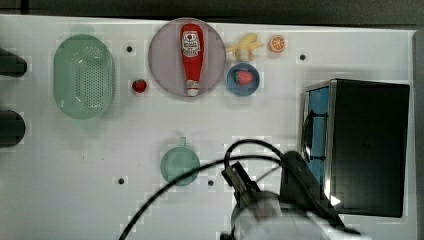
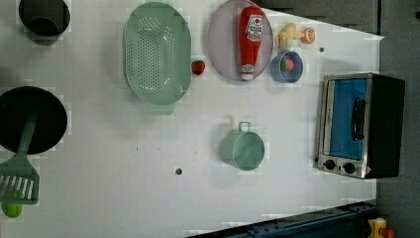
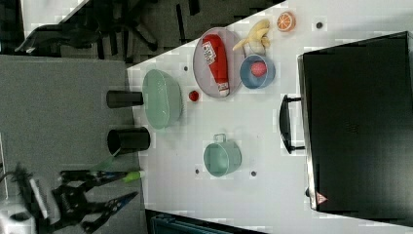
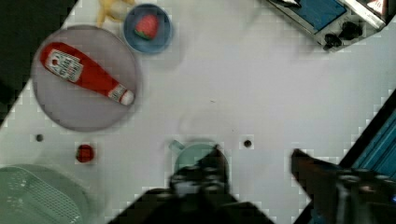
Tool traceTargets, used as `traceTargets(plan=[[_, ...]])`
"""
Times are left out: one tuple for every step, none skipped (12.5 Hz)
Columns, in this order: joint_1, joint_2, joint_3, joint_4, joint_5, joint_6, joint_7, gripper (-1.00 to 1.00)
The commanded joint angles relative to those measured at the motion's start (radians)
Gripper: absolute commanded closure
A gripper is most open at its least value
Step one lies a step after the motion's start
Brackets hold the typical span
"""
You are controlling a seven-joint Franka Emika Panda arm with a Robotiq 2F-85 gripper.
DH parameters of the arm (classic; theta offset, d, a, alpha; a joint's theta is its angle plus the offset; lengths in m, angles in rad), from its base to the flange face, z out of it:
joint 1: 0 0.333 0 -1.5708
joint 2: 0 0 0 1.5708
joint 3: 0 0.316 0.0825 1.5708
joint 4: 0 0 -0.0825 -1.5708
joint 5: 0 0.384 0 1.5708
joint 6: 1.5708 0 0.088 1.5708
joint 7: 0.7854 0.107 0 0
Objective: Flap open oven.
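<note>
The red plastic ketchup bottle (image 1: pixel 192 56) with a white cap carries a white label whose print is too small to read; it lies on a round grey plate (image 1: pixel 165 70). A small triangular red-and-white warning sticker (image 3: pixel 320 198) sits on a corner of the oven.

In the wrist view the pincer (image 4: pixel 254 163) hangs above the white table (image 4: pixel 243 88) with its two dark fingers (image 4: pixel 212 165) set apart and nothing between them. Directly under one finger lies the pale green metal cup (image 4: pixel 191 154) with its loop handle. Beyond the pincer, well apart from it, stands the boxy toaster oven (image 2: pixel 360 126) with black top, silver frame and blue-tinted glass door; the door is shut.

The left view shows the oven's dark bar handle (image 2: pixel 357 119) and two dark knobs (image 2: pixel 339 165) square on. The right view shows the handle in profile, standing out from the oven front. The left view takes in a black pan (image 2: pixel 30 120) holding a green slotted spatula (image 2: pixel 20 173). The top view shows the arm (image 1: pixel 280 210) beside the oven's front corner.
</note>
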State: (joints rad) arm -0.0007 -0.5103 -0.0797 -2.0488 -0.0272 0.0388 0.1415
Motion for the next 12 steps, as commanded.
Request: traceTargets(plan=[[-0.014,0.045,-0.002,-0.033,-0.002,-0.014,0.046,0.55],[-0.014,0.051,-0.009,-0.039,-0.004,-0.008,0.044,0.65],[-0.014,0.062,-0.019,-0.051,-0.01,0.009,0.019,0.65],[-0.015,0.076,-0.033,-0.067,-0.025,0.036,-0.046,0.65],[-0.017,0.094,-0.05,-0.085,-0.048,0.073,-0.145,0.65],[-0.021,0.114,-0.069,-0.104,-0.069,0.118,-0.264,0.65],[-0.026,0.138,-0.092,-0.123,-0.082,0.166,-0.385,0.65],[-0.033,0.166,-0.12,-0.139,-0.085,0.215,-0.507,0.65],[-0.04,0.197,-0.15,-0.15,-0.085,0.264,-0.629,0.65],[-0.046,0.23,-0.182,-0.153,-0.085,0.312,-0.751,0.65],[-0.051,0.265,-0.216,-0.153,-0.085,0.367,-0.872,0.65],[-0.054,0.301,-0.249,-0.153,-0.085,0.424,-0.993,0.65]])
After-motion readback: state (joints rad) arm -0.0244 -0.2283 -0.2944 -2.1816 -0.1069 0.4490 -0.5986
